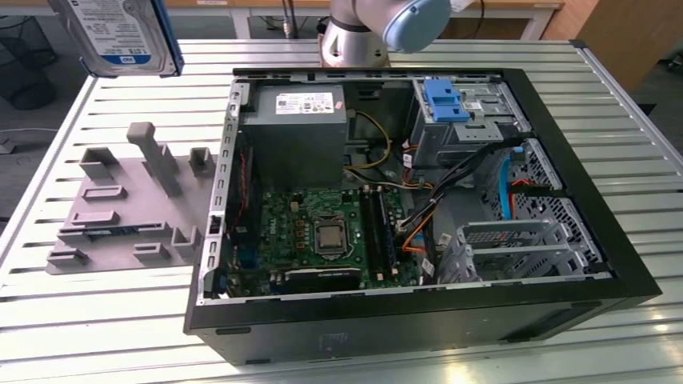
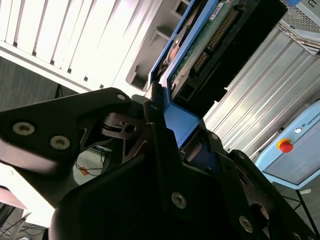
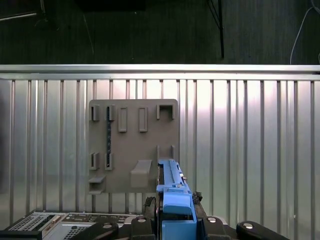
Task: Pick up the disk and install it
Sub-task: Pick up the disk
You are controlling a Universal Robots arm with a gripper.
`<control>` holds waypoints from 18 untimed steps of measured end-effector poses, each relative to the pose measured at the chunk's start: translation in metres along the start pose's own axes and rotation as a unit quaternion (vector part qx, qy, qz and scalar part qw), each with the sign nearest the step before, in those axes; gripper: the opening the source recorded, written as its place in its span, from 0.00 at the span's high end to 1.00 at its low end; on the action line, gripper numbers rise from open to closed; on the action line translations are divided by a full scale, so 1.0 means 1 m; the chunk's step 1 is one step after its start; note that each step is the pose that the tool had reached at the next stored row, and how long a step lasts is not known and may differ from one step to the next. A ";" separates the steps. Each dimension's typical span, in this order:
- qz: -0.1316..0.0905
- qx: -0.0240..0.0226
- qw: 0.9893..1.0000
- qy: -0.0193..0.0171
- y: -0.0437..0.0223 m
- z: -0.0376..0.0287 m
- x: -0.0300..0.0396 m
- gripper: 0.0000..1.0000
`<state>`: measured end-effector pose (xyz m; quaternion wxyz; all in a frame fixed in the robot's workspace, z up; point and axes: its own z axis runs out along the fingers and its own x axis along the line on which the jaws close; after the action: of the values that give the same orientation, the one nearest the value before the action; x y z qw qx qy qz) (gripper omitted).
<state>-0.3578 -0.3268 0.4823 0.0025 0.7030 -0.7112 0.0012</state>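
Observation:
The disk [image 1: 112, 36], silver with a white-and-blue label and a blue bracket, hangs in the air over the table's far corner at the exterior view's left. It is well above the grey fixture plate [image 1: 128, 208]. In both wrist views my gripper [image 2: 180, 120] is shut on the disk's blue bracket end [image 2: 182, 117], with a black finger on each side. The disk's circuit-board side [image 2: 210, 45] and connector row extend away from the fingers. In the first wrist view the disk [image 3: 172, 180] appears edge-on, held in my gripper [image 3: 174, 202] above the fixture plate [image 3: 132, 145].
An open computer case [image 1: 597, 264] lies on the slatted metal table [image 1: 96, 320], with the motherboard [image 1: 320, 232], power supply [image 1: 293, 120] and cables exposed. A blue latch [image 1: 446, 100] tops a drive bay at the far corner; a metal cage [image 1: 523, 240] sits nearer. The arm's base [image 1: 363, 36] stands behind.

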 end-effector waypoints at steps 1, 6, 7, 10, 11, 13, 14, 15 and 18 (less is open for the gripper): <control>0.000 0.000 1.000 0.000 -0.0021 0.0000 0.0000 0.64; 0.000 0.000 1.000 0.000 -0.0127 0.0000 -0.0002 0.64; 0.000 0.000 1.000 0.000 -0.0148 0.0000 -0.0002 0.64; 0.000 0.000 1.000 0.000 -0.0217 0.0000 -0.0003 0.64; 0.000 0.000 1.000 0.000 -0.0240 0.0000 -0.0003 0.64; 0.000 0.000 1.000 0.000 -0.0291 0.0000 -0.0003 0.64; 0.000 0.000 1.000 0.000 -0.0317 0.0000 -0.0004 0.64; 0.000 0.000 1.000 0.000 -0.0340 0.0000 -0.0004 0.64; 0.000 0.000 1.000 0.000 -0.0416 0.0000 -0.0005 0.64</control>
<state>-0.3162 -0.3268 0.4822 0.0024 0.7030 -0.7112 0.0012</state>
